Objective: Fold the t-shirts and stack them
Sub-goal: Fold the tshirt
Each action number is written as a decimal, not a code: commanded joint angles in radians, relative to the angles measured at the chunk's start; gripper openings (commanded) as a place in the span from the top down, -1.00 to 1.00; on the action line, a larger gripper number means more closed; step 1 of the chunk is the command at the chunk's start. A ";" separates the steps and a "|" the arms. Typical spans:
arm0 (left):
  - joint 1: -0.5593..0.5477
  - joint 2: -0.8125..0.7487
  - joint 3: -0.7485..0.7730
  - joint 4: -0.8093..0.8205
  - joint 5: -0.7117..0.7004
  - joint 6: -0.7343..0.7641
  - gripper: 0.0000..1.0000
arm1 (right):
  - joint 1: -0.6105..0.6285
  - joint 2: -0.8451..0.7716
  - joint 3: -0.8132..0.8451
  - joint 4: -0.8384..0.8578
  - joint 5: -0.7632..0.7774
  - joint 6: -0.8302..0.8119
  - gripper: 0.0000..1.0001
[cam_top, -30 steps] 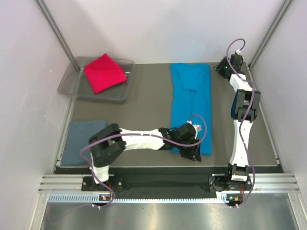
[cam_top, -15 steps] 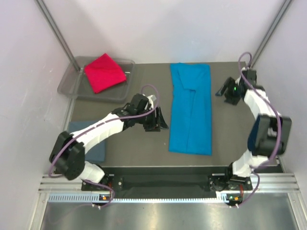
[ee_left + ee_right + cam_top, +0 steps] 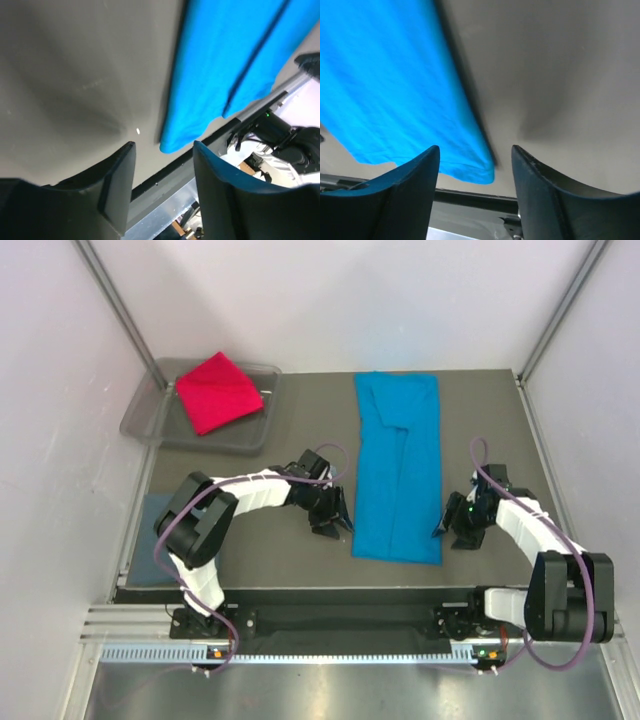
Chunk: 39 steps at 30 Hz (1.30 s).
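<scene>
Jaws left and right spread wide, holding nothing, each beside near corner of turquoise t-shirt (image 3: 400, 470)

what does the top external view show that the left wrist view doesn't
Only top external: the red t-shirt in the clear tray, and the slate t-shirt at the near left of the table. Only left wrist: a close look at a small white speck on the table by the turquoise t-shirt corner. Both: that turquoise t-shirt lying flat, and the open left gripper beside its near-left corner.
</scene>
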 commanded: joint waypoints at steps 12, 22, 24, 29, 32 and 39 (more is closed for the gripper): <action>-0.082 0.109 0.146 -0.181 -0.142 -0.024 -0.08 | 0.192 -0.003 -0.037 -0.017 0.113 0.089 -0.01; -0.135 0.198 0.215 -0.231 -0.179 -0.039 -0.09 | 0.258 0.038 -0.044 -0.008 0.192 0.132 0.13; -0.139 0.212 0.228 -0.242 -0.177 -0.041 -0.06 | 0.259 0.043 -0.052 -0.008 0.198 0.132 0.26; -0.136 0.226 0.203 -0.247 -0.180 -0.038 0.42 | 0.259 0.035 -0.075 -0.002 0.208 0.149 0.42; -0.134 0.230 0.177 -0.240 -0.169 -0.038 0.74 | 0.258 0.017 -0.093 -0.008 0.220 0.168 0.61; -0.117 0.203 0.114 -0.222 -0.185 -0.044 1.00 | 0.255 -0.064 -0.127 -0.026 0.254 0.215 0.86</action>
